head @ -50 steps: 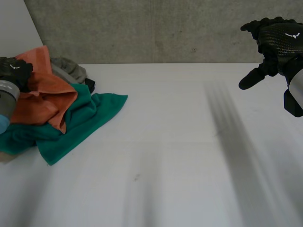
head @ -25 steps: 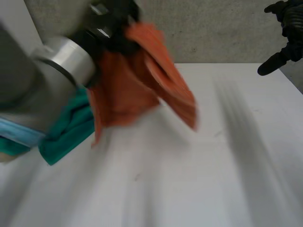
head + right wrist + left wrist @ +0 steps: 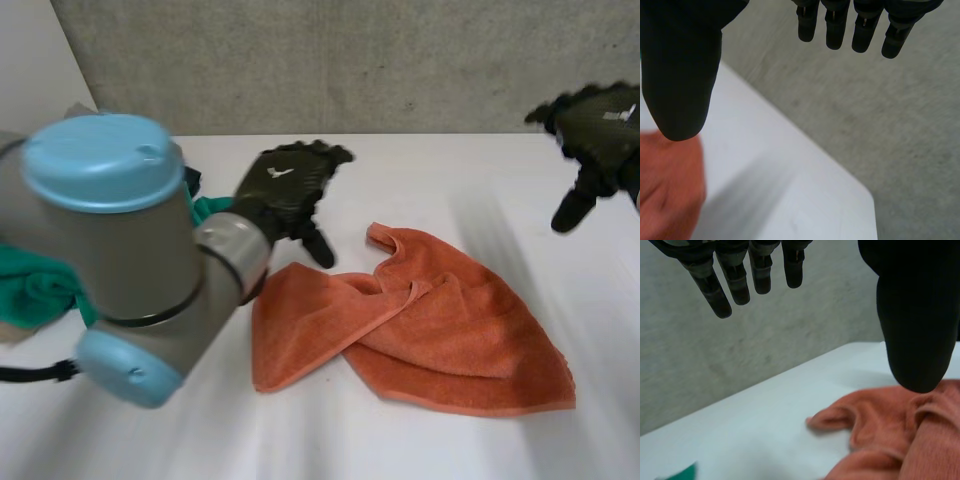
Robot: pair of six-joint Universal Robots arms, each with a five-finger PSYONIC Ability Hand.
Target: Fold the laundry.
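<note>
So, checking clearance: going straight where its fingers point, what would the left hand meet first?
Likely the wall: the left hand points over the table, past its far edge, with nothing between. The towel lies under its thumb, off that line; depth is unclear.

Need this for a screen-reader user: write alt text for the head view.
An orange towel lies rumpled, partly folded over itself, on a white table. The left hand is open beside the towel's far left edge, holding nothing; the right hand hangs open at the table's far right. A green cloth lies behind the left arm.
</note>
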